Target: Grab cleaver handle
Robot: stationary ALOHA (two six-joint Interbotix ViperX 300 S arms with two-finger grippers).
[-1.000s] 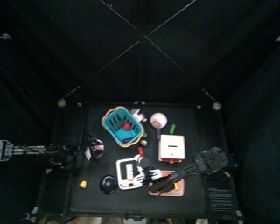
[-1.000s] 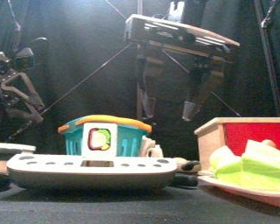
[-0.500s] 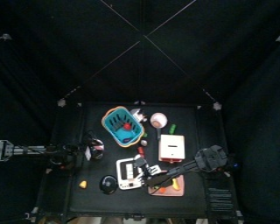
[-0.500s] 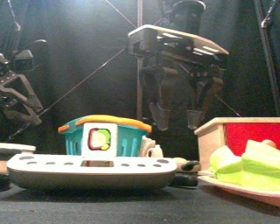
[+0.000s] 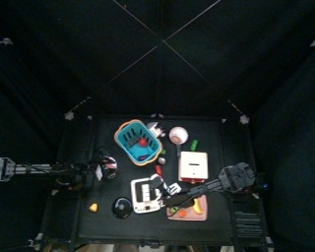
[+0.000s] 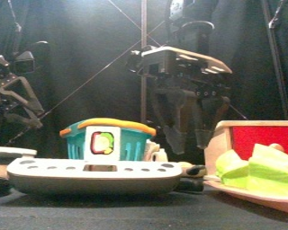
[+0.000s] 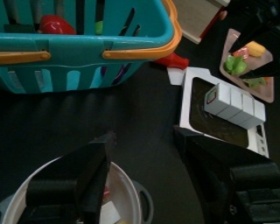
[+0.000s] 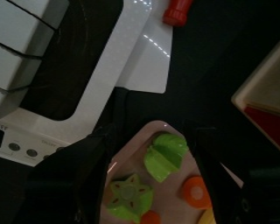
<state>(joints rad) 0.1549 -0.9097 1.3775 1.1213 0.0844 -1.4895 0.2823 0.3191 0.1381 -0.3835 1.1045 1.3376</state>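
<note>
Cleaver handle: the handle (image 8: pixel 149 54) is the short thin end of the flat white blade (image 7: pixel 230 109). It lies on the black surface (image 7: pixel 130 105), near the front, between the two arms. Nothing is touching it.
Right tool: the right tool (image 6: pixel 193 142) hangs over the front right part of the surface. Its jaws are spread apart and hold nothing. It is right beside the cleaver, over a plate (image 8: pixel 149 131) of toy food.
Left tool: the left tool (image 7: pixel 143 144) rests at the left side. Its jaws are spread too, and they are empty.
Basket: a blue basket (image 7: pixel 60 74) with an orange rim stands behind the cleaver.
Box: a cream box (image 5: pixel 192 165) lies just behind the right tool.
</note>
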